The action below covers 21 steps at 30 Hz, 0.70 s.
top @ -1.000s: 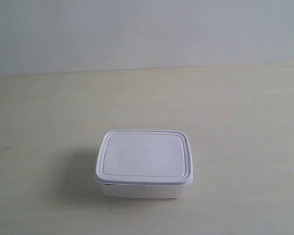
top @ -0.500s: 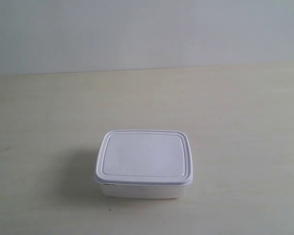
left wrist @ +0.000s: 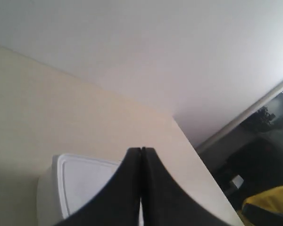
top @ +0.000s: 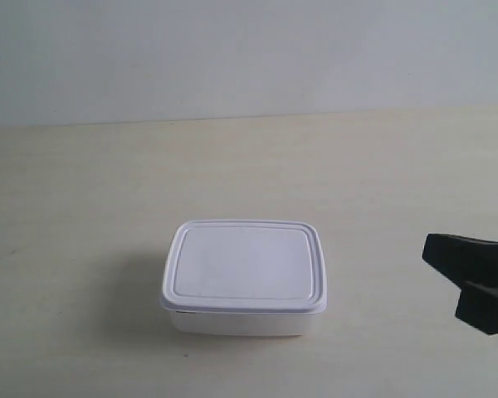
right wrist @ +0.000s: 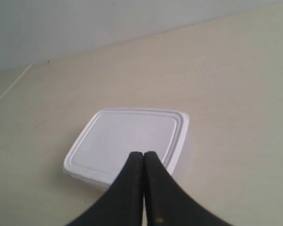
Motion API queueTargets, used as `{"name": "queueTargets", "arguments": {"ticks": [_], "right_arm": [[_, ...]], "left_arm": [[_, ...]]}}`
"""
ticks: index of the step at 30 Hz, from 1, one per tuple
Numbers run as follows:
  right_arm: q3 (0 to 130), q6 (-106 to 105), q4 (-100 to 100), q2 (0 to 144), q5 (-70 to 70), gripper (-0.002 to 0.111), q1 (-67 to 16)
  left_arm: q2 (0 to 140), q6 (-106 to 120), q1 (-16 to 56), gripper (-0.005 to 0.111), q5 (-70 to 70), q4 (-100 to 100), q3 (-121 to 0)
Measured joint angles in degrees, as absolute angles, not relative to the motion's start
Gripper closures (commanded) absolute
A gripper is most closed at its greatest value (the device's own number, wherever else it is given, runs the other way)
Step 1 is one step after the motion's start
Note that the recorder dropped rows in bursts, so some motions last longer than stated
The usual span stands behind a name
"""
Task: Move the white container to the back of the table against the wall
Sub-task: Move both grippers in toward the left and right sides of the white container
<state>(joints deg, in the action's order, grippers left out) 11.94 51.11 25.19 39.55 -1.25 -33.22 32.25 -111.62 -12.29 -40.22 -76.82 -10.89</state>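
**Sitting on the table, the white box is well apart from the wall**

Seen from the exterior view, the box stands in the near middle of the pale, wood-grain table. A broad strip of bare tabletop lies between it and the plain grey-white wall at the back. Its flat lid is on, the raised rim running all the way round. The long sides lie roughly in line with the seam where table meets wall. A soft shadow falls beside the box on the view's left.

The black end of the arm at the exterior view's right shows at that edge of the picture. It is near the box but not touching it, with bare table between them. From this view alone I cannot tell which arm it is.

The left pincer is closed, its two dark fingers pressed flat together with nothing between them. In the left wrist view the box lies beyond its tip, partly hidden by the fingers. The tip does not touch the lid.

The right pincer is closed too, finger against finger, and empty. In the right wrist view its tip overlaps the near rim of the lid, but there is no contact there either.
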Motion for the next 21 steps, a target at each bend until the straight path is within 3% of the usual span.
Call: {"name": "queueTargets", "arguments": {"ticks": [5, 12, 21], "right_arm": [[11.94, 51.11, 25.19, 45.58, -2.18, 0.108, -38.05], [12.68, 51.11, 25.19, 56.31, -5.87, 0.108, -40.13], [17.81, 50.71, 25.79, 66.61, -6.62, 0.108, -40.13]], "left_arm": [[39.85, -110.6, -8.84, 0.107, -42.34, -76.71, -10.65], [46.1, -107.56, 7.71, 0.107, -30.15, -76.08, -10.65], [56.01, -105.78, 20.92, 0.107, -18.35, -74.79, -11.15]]}}
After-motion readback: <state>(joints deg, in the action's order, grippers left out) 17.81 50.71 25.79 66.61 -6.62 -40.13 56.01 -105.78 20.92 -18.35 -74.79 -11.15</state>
